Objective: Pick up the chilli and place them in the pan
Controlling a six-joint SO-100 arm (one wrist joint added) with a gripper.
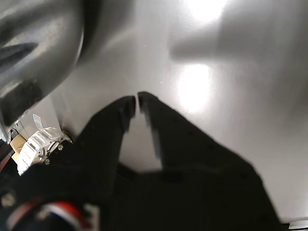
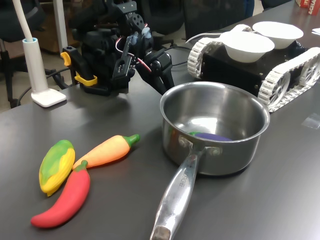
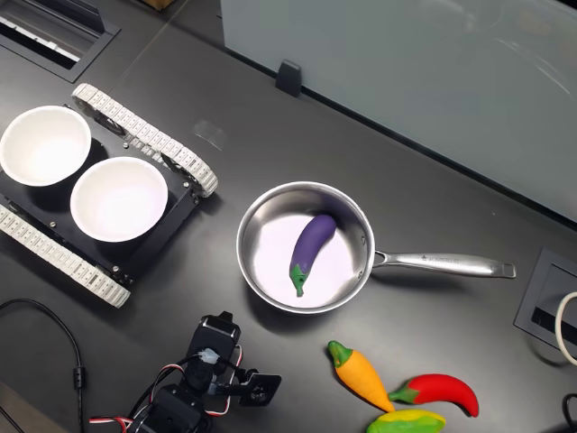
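While the wrist view is blurring badly, the gripper (image 1: 138, 99) is showing its black tips nearly touching, holding nothing, beside the pan (image 1: 33, 53). Going left to right in the first exterior view, the corn (image 2: 56, 165) is lying far left of the pan (image 2: 215, 131), one chilli (image 2: 65, 197) is resting just beside it, one carrot (image 2: 111, 149) nearer the pan. An eggplant (image 2: 212, 136) is sitting half hidden inside. Two white bowls (image 2: 247, 44) are sitting behind the pan on the black tracked cart (image 2: 280, 200).

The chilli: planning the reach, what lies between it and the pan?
In both exterior views the carrot lies between the chilli and the pan; the corn sits beside them.
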